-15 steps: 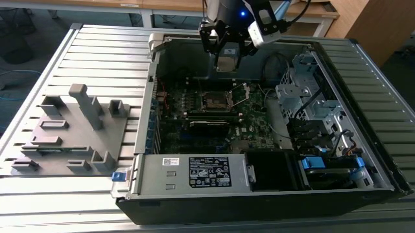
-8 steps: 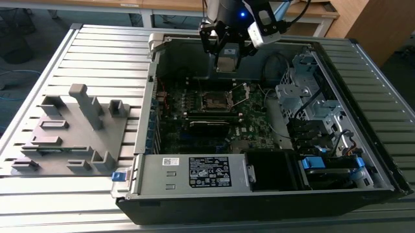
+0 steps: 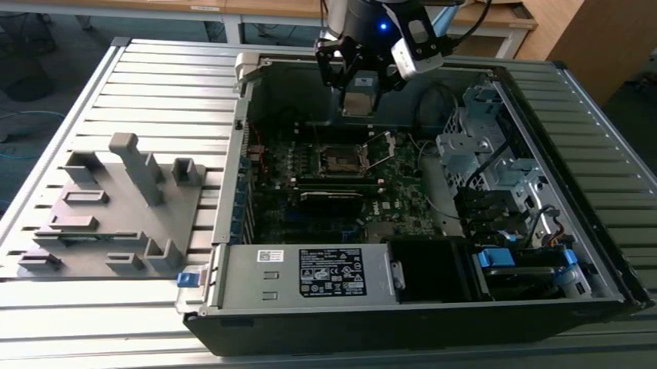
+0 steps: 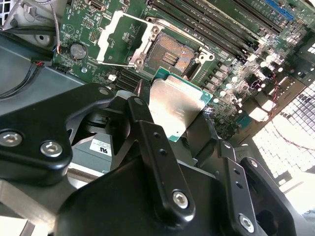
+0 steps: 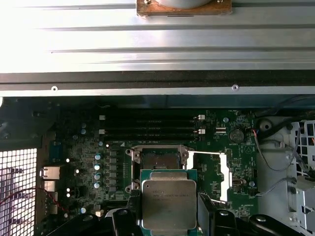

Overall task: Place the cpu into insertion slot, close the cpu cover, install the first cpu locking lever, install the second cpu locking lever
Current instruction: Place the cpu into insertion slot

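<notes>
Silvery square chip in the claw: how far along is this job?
Nothing is finished yet. The black gripper holds the silvery-tan square cpu above the green motherboard. The dark, silver-rimmed square insertion slot is empty, and the thin silver cpu cover frame stands flipped open beside it, so seating, closing and locking all remain.

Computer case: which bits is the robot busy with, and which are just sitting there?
In the job: gripper holding the cpu, insertion slot, open cpu cover.
Just sitting there: memory sticks, grey plastic block, coin battery.
</notes>
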`<action>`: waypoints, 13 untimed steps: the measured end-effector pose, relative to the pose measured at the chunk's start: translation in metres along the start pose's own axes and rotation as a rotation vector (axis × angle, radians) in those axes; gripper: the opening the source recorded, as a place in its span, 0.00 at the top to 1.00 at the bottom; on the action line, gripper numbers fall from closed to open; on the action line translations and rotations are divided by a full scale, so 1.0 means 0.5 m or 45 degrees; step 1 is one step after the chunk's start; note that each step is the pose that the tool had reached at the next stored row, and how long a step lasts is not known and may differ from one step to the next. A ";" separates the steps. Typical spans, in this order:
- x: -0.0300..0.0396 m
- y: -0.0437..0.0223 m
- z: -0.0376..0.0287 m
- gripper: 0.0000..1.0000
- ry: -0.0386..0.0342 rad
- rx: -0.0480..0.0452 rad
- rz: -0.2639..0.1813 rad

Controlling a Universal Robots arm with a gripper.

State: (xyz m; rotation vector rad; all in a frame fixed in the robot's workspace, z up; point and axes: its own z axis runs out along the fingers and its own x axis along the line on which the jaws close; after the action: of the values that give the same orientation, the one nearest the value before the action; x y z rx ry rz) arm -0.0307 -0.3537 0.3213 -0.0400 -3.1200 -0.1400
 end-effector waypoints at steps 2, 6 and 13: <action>0.000 0.000 0.000 0.46 0.0000 0.000 0.000; 0.000 0.000 0.003 0.46 0.0001 0.000 0.000; 0.000 -0.001 0.010 0.46 0.0000 0.000 0.000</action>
State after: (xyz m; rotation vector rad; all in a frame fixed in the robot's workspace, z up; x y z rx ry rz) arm -0.0307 -0.3537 0.3164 -0.0400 -3.1200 -0.1401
